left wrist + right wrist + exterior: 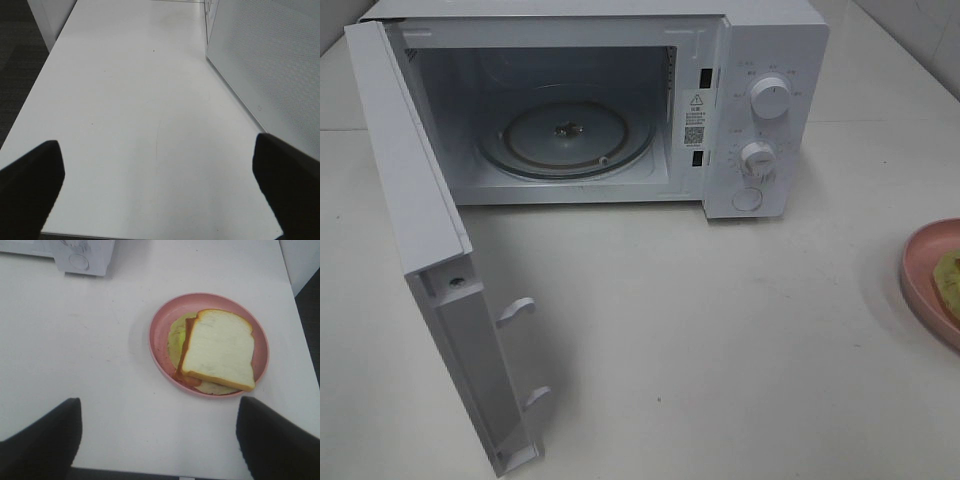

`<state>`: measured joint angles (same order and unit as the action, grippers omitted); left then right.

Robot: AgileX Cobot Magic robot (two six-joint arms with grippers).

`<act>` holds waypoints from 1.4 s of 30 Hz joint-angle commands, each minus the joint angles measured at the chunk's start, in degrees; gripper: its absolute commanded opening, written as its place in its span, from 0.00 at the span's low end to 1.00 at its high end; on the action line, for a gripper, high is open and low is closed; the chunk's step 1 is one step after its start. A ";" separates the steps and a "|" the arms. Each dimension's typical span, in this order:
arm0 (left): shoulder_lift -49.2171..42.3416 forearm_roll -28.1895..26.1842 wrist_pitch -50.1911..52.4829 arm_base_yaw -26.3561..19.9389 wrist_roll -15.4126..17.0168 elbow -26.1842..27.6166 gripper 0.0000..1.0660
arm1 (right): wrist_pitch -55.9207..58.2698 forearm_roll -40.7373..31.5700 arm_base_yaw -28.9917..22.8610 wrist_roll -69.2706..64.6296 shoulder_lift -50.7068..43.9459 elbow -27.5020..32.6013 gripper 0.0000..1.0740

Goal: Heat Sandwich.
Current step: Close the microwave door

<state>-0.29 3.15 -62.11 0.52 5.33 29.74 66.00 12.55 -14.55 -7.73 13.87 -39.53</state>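
white tabletop (720, 330) fills most of every view. microwave (620, 100) sits at the top of the high frame, door (430, 250) swung wide toward lower left, glass turntable (570, 140) bare inside. two knobs (771, 97) on the panel, upper right.

sandwich (220, 347) is on the pink plate (160, 335), centre-right of my right wrist frame: a white bread slice on top, reddish filling and a yellow-green layer showing under it. in the high frame only the plate's rim and a bit of green show at the right edge, well apart from the microwave.

right gripper (157, 440): fingers (42, 440) wide apart at the bottom corners of its frame, holding nothing, above the table on the near side of the plate. left gripper (160, 190): fingers also apart, empty, over bare table with the door's mesh panel at the right of its frame. neither arm shows in the high view.

my read: the step is the pickup. i'd take the plate by its rim, not the bread, since the stack looks loose and could slide apart. keep it level, come in low, then carry it straight to the turntable centre. door is already clear of that path.
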 commanded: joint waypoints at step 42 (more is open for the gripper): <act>-0.92 -0.17 0.69 0.23 0.00 0.00 0.92 | -8.82 -5.10 12.49 2.29 -15.70 11.12 0.71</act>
<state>-0.29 3.15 -62.11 0.52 5.33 29.74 58.04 7.68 -2.52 -6.07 -0.17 -28.42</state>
